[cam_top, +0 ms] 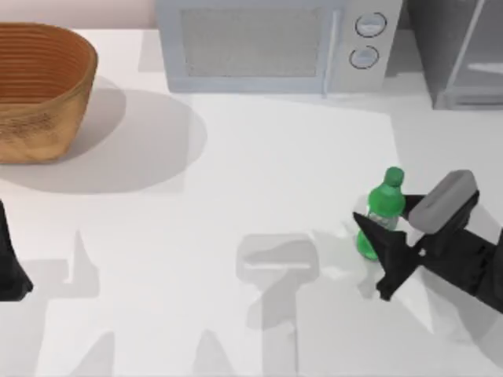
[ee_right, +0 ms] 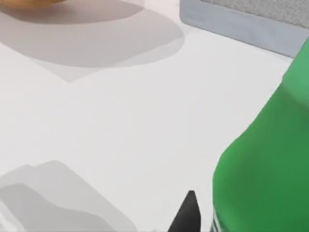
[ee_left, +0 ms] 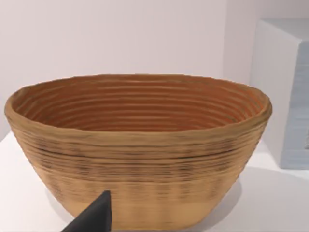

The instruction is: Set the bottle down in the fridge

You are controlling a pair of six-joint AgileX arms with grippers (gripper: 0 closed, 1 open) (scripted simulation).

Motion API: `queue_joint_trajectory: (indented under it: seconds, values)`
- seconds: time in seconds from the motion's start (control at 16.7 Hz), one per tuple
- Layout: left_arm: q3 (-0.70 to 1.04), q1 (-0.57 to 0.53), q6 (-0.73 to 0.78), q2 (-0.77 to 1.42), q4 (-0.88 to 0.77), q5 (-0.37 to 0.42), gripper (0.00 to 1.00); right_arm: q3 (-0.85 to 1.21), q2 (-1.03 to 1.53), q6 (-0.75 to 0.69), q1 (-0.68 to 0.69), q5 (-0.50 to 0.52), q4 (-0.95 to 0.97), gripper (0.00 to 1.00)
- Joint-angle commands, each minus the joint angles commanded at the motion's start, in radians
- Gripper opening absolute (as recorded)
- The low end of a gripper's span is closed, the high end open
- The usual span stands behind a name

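Observation:
The green bottle (cam_top: pixel 383 210) with its green cap stands upright on the white table at the right. My right gripper (cam_top: pixel 369 255) is open, around the bottle's middle, with one finger on each side. In the right wrist view the bottle's green body (ee_right: pixel 263 169) looms close, and a small gap separates it from one dark fingertip (ee_right: pixel 189 212). The fridge (cam_top: pixel 460 55), dark grey with pale frame edges, stands at the table's back right corner, beyond the bottle. My left arm (cam_top: pixel 9 267) is parked at the table's left edge.
A light grey microwave (cam_top: pixel 267 43) with two round dials stands at the back centre, left of the fridge. A woven brown basket (cam_top: pixel 39 86) sits at the back left, and its wall (ee_left: pixel 140 164) is close before the left wrist camera.

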Motion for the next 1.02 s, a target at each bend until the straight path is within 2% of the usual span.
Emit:
queue_joint_trajectory:
  seconds: [0.54, 0.72, 1.02]
  values:
    - [0.0, 0.0, 0.0, 0.0, 0.0, 0.0, 1.0, -0.002, -0.015, -0.006, -0.011, -0.016, -0.016, 0.01]
    - [0.0, 0.0, 0.0, 0.0, 0.0, 0.0, 1.0, -0.01, -0.098, -0.041, -0.091, -0.115, -0.114, 0.01]
    - [0.0, 0.0, 0.0, 0.0, 0.0, 0.0, 1.0, -0.02, -0.321, -0.111, -0.347, -0.341, -0.373, 0.01]
